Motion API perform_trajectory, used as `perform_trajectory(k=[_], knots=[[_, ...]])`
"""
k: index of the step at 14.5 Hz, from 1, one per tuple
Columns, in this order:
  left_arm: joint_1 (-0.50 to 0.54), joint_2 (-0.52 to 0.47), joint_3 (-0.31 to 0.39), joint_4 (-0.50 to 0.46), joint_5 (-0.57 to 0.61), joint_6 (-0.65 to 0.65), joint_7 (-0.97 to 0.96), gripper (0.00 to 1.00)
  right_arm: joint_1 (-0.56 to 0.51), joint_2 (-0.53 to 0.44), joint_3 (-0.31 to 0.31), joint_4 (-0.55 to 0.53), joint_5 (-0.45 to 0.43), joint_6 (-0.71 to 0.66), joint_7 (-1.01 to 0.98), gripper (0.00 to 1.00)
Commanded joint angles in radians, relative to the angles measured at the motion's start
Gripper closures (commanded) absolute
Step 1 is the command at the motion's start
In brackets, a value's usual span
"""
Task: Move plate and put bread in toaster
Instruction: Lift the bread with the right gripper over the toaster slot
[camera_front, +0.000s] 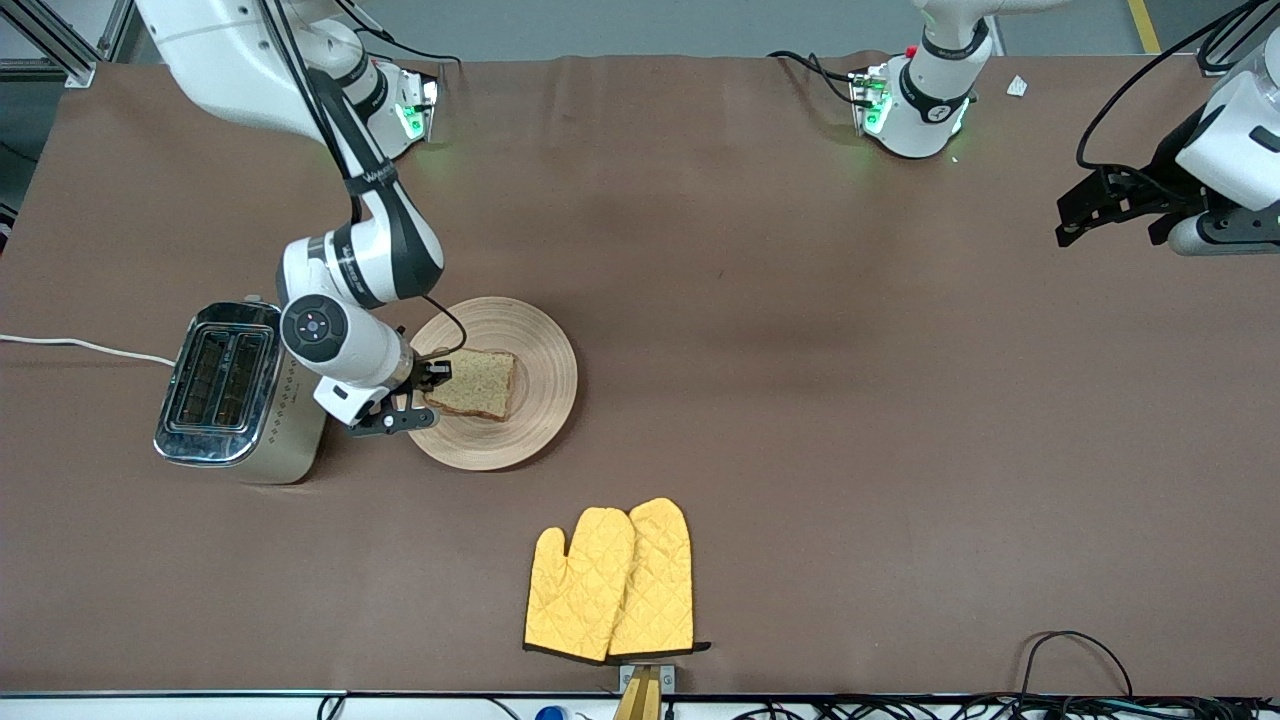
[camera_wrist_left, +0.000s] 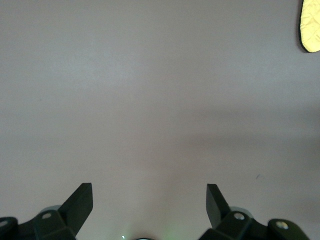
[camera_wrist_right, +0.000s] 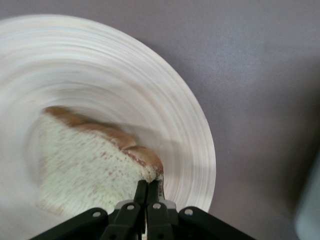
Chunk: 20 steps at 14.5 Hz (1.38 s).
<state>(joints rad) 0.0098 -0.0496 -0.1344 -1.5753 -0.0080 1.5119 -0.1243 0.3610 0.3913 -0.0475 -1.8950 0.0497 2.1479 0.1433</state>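
Observation:
The brown bread (camera_front: 478, 383) is held above the pale wooden plate (camera_front: 540, 350), which sits beside the cream toaster (camera_front: 225, 395) with its chrome top and two slots. My right gripper (camera_front: 437, 375) is low over the plate's toaster-side edge, shut on the corner of the bread. In the right wrist view the fingertips (camera_wrist_right: 148, 182) pinch the crust corner of the bread (camera_wrist_right: 80, 160) over the ringed plate (camera_wrist_right: 125, 85). My left gripper (camera_front: 1075, 225) waits open, up in the air over the left arm's end of the table. Only bare tablecloth shows between its fingers (camera_wrist_left: 150, 192).
A pair of yellow oven mitts (camera_front: 612, 582) lies near the table's front edge, nearer to the camera than the plate; one mitt's tip (camera_wrist_left: 311, 25) shows in the left wrist view. The toaster's white cord (camera_front: 80, 345) runs off the right arm's end of the table.

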Motion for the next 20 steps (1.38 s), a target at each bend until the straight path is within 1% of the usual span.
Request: perform_trajectory(k=[1,3,4,5,6,8,9,10,12,13,14,15,16,18,20], knots=[[-0.001,-0.010,-0.004,-0.008,0.025,-0.004,-0.008,0.00,0.002,-0.075,-0.002,0.118,-0.069,-0.178,0.036,1.00],[-0.001,-0.012,-0.004,-0.008,0.025,-0.004,-0.008,0.00,0.013,-0.094,0.006,0.245,-0.166,-0.314,0.080,1.00],[-0.001,-0.012,-0.004,-0.008,0.025,-0.004,-0.008,0.00,0.015,-0.092,0.006,0.322,-0.195,-0.400,0.073,1.00],[-0.001,-0.012,-0.004,-0.009,0.025,-0.004,-0.008,0.00,0.012,-0.091,0.006,0.376,-0.209,-0.468,0.065,1.00],[-0.001,-0.012,-0.004,-0.009,0.025,-0.004,-0.008,0.00,0.015,-0.097,0.006,0.405,-0.244,-0.512,0.061,1.00],[-0.001,-0.012,-0.004,-0.009,0.025,-0.006,-0.008,0.00,0.024,-0.142,0.009,0.415,-0.342,-0.586,0.058,1.00],[-0.001,-0.012,-0.004,-0.009,0.025,-0.006,-0.008,0.00,0.027,-0.161,0.008,0.421,-0.406,-0.605,0.049,1.00],[-0.001,-0.012,-0.004,-0.009,0.025,-0.006,-0.008,0.00,0.027,-0.167,0.003,0.421,-0.463,-0.623,0.030,1.00],[-0.001,-0.012,-0.004,-0.009,0.025,-0.006,-0.008,0.00,0.015,-0.167,-0.002,0.424,-0.618,-0.649,0.022,1.00],[-0.001,-0.012,-0.004,-0.009,0.025,-0.006,-0.009,0.00,-0.005,-0.160,-0.002,0.424,-0.680,-0.667,0.007,1.00],[-0.001,-0.012,-0.004,-0.009,0.025,-0.006,-0.008,0.00,-0.026,-0.157,-0.002,0.424,-0.721,-0.674,-0.011,1.00],[-0.001,-0.012,-0.004,-0.009,0.025,-0.006,-0.009,0.00,-0.040,-0.147,-0.003,0.422,-0.775,-0.675,-0.013,1.00],[-0.001,-0.010,-0.005,-0.009,0.025,-0.006,-0.009,0.00,-0.060,-0.118,-0.003,0.416,-0.819,-0.684,-0.005,1.00],[-0.001,-0.010,-0.005,-0.009,0.025,-0.006,-0.008,0.00,-0.088,-0.051,-0.003,0.424,-0.870,-0.736,-0.004,1.00],[-0.001,-0.010,-0.005,-0.009,0.025,-0.006,-0.006,0.00,-0.082,0.016,-0.003,0.425,-0.925,-0.785,0.007,1.00]])
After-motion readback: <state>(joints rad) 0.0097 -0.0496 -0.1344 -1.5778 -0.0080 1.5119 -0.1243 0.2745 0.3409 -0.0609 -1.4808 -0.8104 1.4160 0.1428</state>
